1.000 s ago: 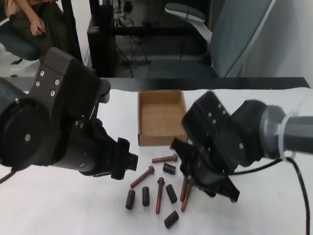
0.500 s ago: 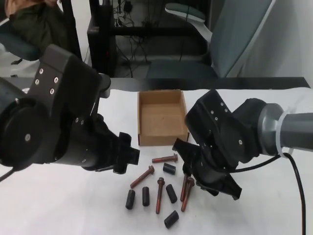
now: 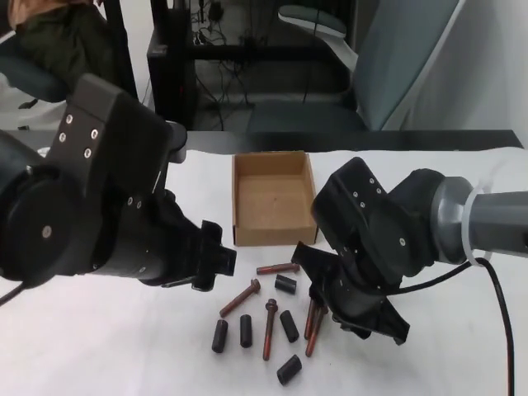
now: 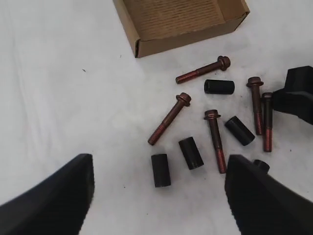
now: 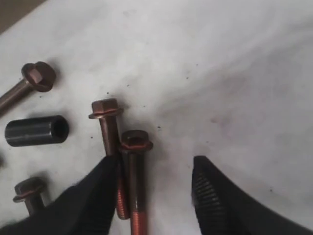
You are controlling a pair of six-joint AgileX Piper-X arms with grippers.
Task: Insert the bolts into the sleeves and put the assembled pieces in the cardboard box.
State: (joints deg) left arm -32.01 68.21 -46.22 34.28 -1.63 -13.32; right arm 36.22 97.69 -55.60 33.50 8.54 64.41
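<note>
Several copper-coloured bolts and several black sleeves lie loose on the white bench in front of the cardboard box. My left gripper hangs open and wide above the near sleeves, one sleeve just ahead of it. The right gripper is open and low over a pair of bolts lying side by side. One bolt lies between its fingers, close to one fingertip. The other bolt runs partly under that fingertip. A sleeve lies beside them.
The box is empty and stands behind the parts, near the bench's far edge. The left arm's bulky body hangs over the bench's left half. White bench surface stretches right of the parts. Chairs and cables stand beyond the bench.
The right arm has dropped a little and drawn closer over the pair of bolts. The left arm has barely shifted. No part has moved.
</note>
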